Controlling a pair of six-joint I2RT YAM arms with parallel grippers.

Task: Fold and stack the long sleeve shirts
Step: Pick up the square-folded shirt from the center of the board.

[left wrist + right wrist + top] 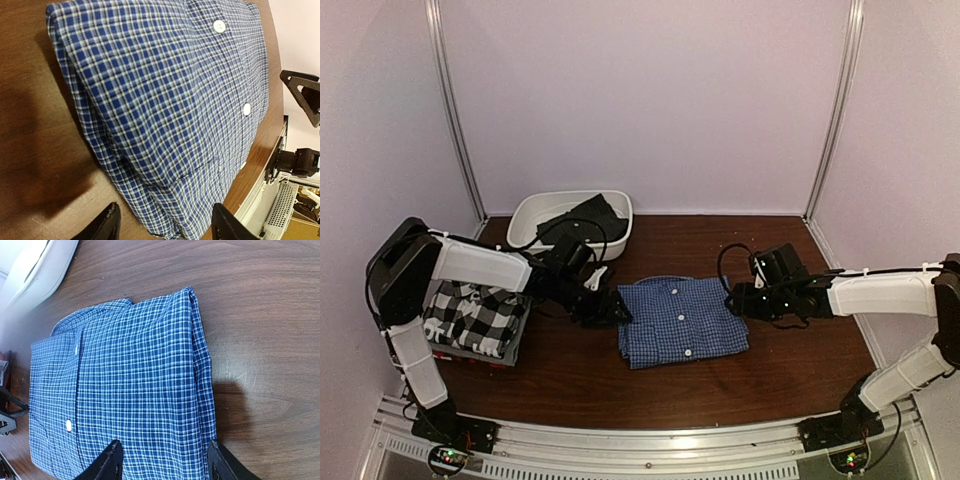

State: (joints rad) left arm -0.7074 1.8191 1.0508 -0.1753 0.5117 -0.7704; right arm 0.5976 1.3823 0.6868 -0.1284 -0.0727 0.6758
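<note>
Top external view puts the folded blue-and-white check shirt [682, 322] mid-frame on the wooden table [770, 380], with the left gripper [612, 310] and right gripper [736, 298] at its opposite edges. Wrist views show both with jaws spread, straddling unpinched cloth.

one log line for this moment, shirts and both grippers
blue checked shirt: folded flat | left gripper: open at its left edge | right gripper: open at its right edge | plaid shirt: folded, far left
</note>
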